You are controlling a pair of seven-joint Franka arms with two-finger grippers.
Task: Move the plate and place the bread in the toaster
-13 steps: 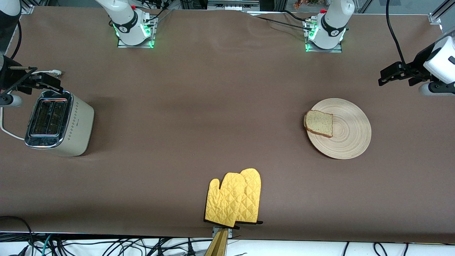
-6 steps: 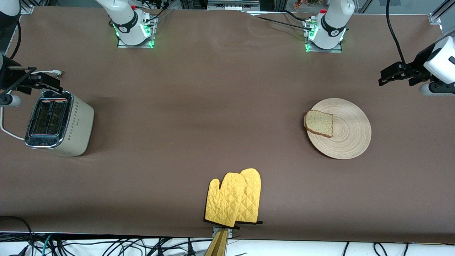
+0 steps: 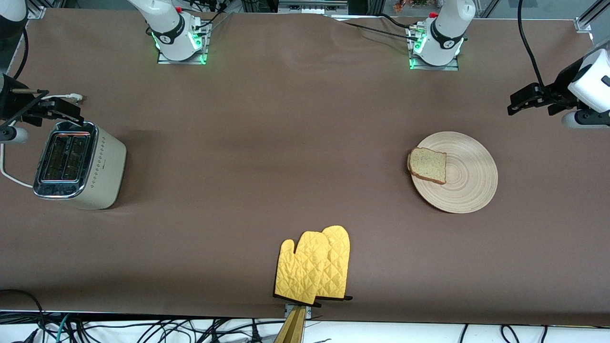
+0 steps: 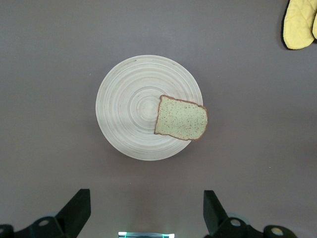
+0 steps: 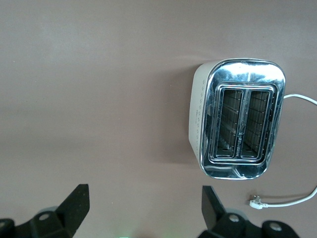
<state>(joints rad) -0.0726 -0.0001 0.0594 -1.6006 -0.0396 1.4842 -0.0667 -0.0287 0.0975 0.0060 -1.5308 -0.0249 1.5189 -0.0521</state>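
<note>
The pale wooden plate (image 3: 469,178) lies toward the left arm's end of the table. The bread (image 3: 428,165) rests on the plate's rim on the side toward the table's middle. Both show in the left wrist view as the plate (image 4: 129,106) and the bread (image 4: 181,118). My left gripper (image 3: 529,101) hangs open over bare table beside the plate, its jaws (image 4: 147,208) wide apart and empty. The cream toaster (image 3: 78,164) stands at the right arm's end, both slots empty (image 5: 237,119). My right gripper (image 3: 50,108) hovers open and empty beside the toaster (image 5: 145,206).
A pair of yellow oven mitts (image 3: 314,267) lies at the table's edge nearest the front camera, also seen as mitts (image 4: 299,25). The toaster's white cord (image 3: 9,176) loops round on the table, its plug (image 5: 257,201) loose on the cloth.
</note>
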